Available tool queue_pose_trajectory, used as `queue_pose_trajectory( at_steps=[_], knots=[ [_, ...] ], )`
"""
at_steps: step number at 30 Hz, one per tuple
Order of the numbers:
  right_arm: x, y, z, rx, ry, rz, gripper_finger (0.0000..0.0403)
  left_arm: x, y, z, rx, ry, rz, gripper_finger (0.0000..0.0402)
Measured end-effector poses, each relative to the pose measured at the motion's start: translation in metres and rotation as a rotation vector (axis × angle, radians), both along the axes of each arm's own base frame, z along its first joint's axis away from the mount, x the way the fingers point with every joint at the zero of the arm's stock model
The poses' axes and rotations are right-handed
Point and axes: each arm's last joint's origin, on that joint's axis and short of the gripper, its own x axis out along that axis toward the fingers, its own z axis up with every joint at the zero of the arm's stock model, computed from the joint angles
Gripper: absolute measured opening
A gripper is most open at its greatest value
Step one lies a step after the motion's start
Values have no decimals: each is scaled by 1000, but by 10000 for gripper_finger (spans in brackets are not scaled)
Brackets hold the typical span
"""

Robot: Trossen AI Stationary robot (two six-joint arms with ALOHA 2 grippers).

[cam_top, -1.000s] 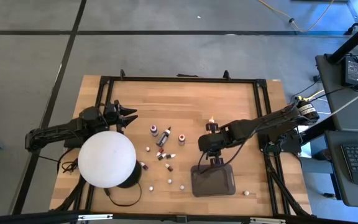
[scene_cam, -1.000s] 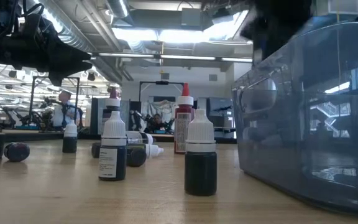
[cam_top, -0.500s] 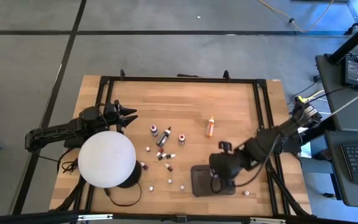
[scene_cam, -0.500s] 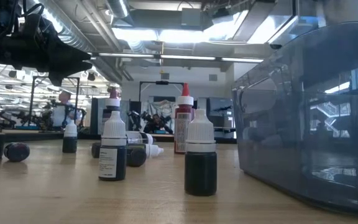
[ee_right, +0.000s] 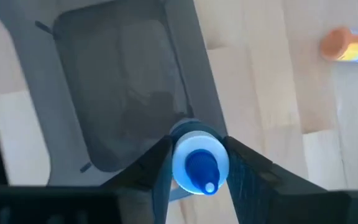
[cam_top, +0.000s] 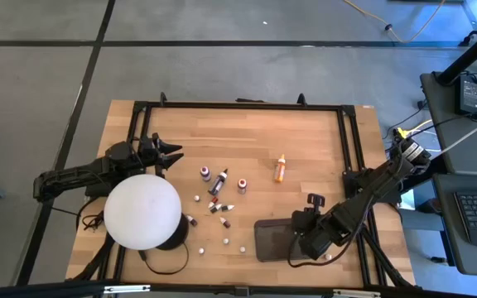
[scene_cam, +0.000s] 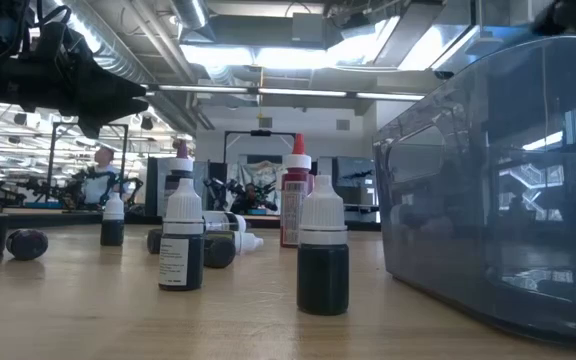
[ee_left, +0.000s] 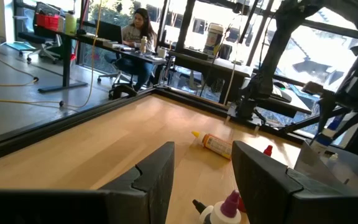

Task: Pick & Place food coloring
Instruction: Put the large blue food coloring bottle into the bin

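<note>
Bench (cam_top: 305, 136) of pale wood carries everything, seen from above. At its left side the left gripper (cam_top: 171, 154) waits above the wood beside a big white dome (cam_top: 142, 212), its two fingers standing apart with nothing between them. Just right of the dome lies the scatter of small food coloring bottles (cam_top: 218, 194), some upright and some on their sides, with red, purple, dark and white tops; a few more stand alone near the front edge. In the low view two dark bottles with white caps (scene_cam: 323, 255) stand nearest the camera, with a taller red one (scene_cam: 295, 205) behind them. Farther right and apart from the cluster, a longer orange bottle (cam_top: 280, 168) lies on its side near the middle of the bench. In front of that, near the front edge, sits the dark grey tray (cam_top: 276, 240). The right gripper (cam_top: 311, 242) hangs over the tray's right end, clamped on a small bottle with a blue tip and white cap (ee_right: 197, 163), held just above the tray's rim in the right wrist view. One more tiny bottle (cam_top: 329, 257) stands on the wood just right of the tray.
</note>
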Motion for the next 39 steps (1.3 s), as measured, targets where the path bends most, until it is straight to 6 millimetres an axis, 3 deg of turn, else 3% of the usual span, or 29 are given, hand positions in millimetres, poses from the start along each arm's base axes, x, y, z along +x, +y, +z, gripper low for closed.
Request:
queue_pose_trajectory(
  at_steps=[13,39],
  knots=[
    [-7,-6,-25,-24,40,-16,145,0,0,0,-1,-1,0,157],
    [-4,-10,-25,-45,74,79,145,0,0,0,0,0,0,157]
  ],
)
